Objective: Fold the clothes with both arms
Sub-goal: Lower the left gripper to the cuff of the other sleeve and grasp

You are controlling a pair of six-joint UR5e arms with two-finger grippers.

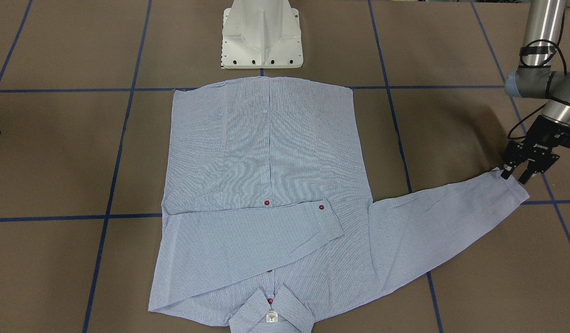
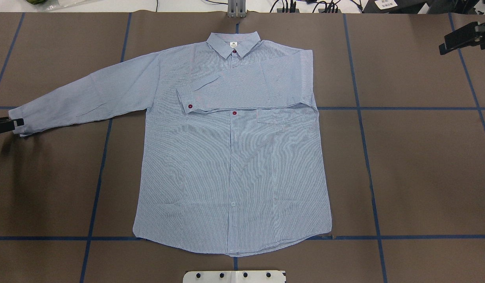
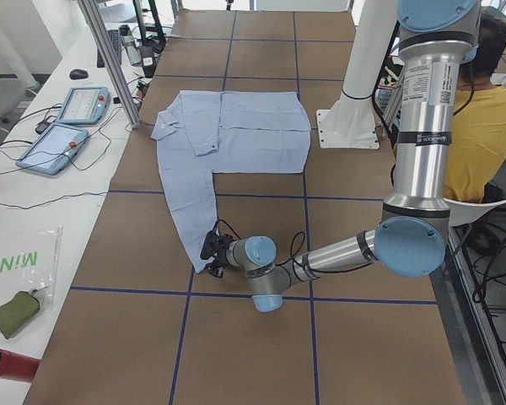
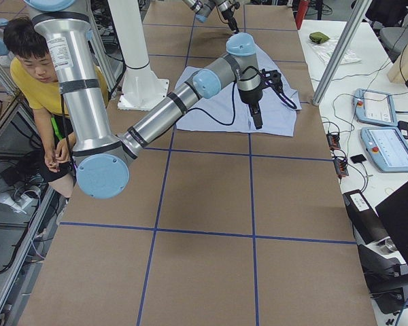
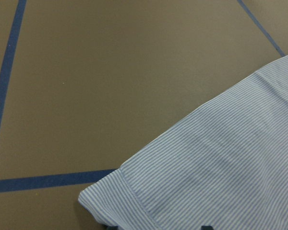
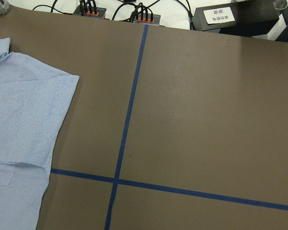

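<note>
The light blue striped shirt (image 2: 234,157) lies flat and face up, collar (image 2: 234,41) at the far edge. One sleeve (image 2: 246,84) is folded across the chest. The other sleeve (image 2: 89,98) stretches out to the robot's left, with its cuff (image 1: 511,187) at my left gripper (image 1: 516,176). That gripper is open and low at the table, its tips either side of the cuff's edge (image 5: 134,201). My right gripper (image 2: 449,45) hangs high beyond the shirt's right shoulder, away from the cloth. Its jaws are wide open.
The white pedestal base (image 1: 261,37) stands just behind the shirt's hem. Blue tape lines (image 2: 368,157) grid the brown table. A person in a yellow top (image 3: 489,126) sits behind the robot. Teach pendants (image 3: 67,126) and cables lie on the side bench.
</note>
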